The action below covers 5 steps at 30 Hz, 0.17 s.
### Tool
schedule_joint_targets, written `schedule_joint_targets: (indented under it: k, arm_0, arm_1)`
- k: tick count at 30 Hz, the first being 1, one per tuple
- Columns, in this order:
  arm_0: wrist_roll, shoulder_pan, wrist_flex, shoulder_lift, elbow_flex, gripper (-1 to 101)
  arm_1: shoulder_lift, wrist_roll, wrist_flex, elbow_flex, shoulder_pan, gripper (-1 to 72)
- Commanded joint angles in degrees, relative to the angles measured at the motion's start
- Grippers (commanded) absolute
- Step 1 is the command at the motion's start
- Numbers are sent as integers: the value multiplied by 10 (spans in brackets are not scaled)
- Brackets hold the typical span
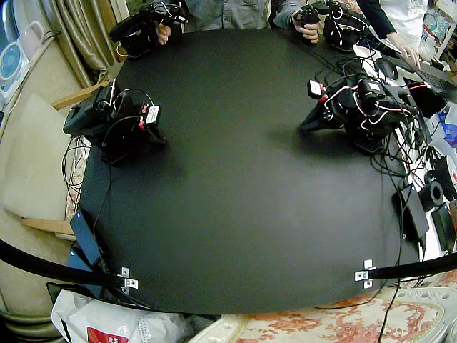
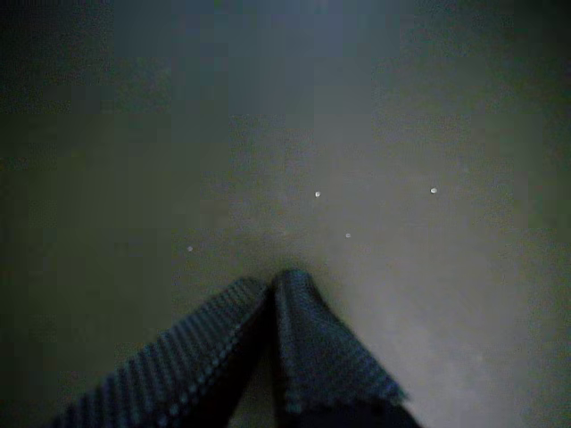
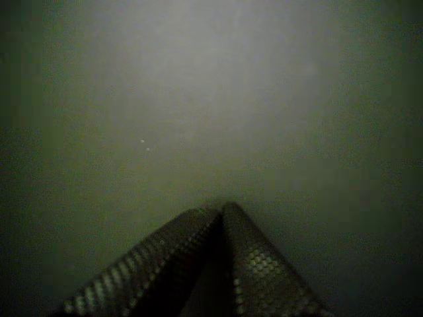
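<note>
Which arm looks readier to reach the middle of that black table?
Right, I'd guess, narrowly. The left gripper points out toward the middle of the table; the right gripper does too, its tips a little nearer. Both are shut and hold nothing.

table (image 1: 243, 214): black, matte | curtains (image 1: 75, 28): beige, far corner | chair (image 1: 32, 161): cream cushion, beside table

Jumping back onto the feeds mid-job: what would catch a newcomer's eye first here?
The wide black table fills the fixed view. The left arm sits folded low at one side edge beside a tangle of cables, and the right arm is folded at the opposite edge. In each wrist view the textured fingers are shut, tips meeting just over the dark surface.
</note>
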Motion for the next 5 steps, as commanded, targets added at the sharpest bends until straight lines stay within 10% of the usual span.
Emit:
schedule_joint_targets:
  k: [1, 5]
  arm_0:
    - [-4, 4, -3, 13, -8, 0]
    - [-4, 4, -3, 13, -8, 0]
  arm_1:
    - [7, 5, -2, -7, -6, -5]
    - [7, 5, -2, -7, -6, -5]
